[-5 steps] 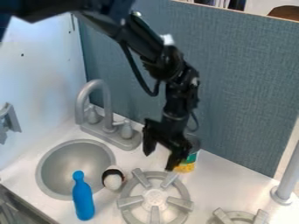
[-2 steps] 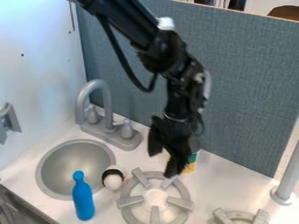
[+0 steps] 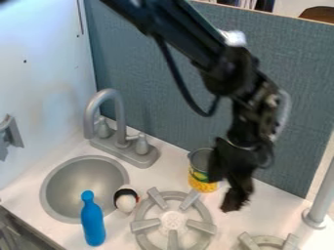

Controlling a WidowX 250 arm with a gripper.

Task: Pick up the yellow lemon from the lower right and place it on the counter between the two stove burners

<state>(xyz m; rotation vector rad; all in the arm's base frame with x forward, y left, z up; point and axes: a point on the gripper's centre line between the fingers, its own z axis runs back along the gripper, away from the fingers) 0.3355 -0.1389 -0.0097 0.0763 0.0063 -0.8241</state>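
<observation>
The black gripper [image 3: 223, 194] hangs at the right of the counter's back part, open with nothing visible between its fingers. Just to its left stands an open can [image 3: 201, 177] with a yellow and green label; whether they touch I cannot tell. A blue bottle-shaped toy [image 3: 93, 219] is at the front of the sink, over its right rim. Beside it, at the sink's right edge, sits a small black-and-white toy [image 3: 126, 199] with a reddish spot.
The grey sink [image 3: 118, 172] and faucet [image 3: 111, 117] are at the left. A grey stove burner [image 3: 173, 220] lies in front of the can, with another burner [image 3: 267, 241] at the bottom right. A grey post [image 3: 321, 202] rises at the right, and a blue-grey panel [image 3: 163, 73] stands behind.
The arm and gripper have moved right, from in front of the can to its right side, uncovering the can. The bottle and the small toy have stayed in place.
</observation>
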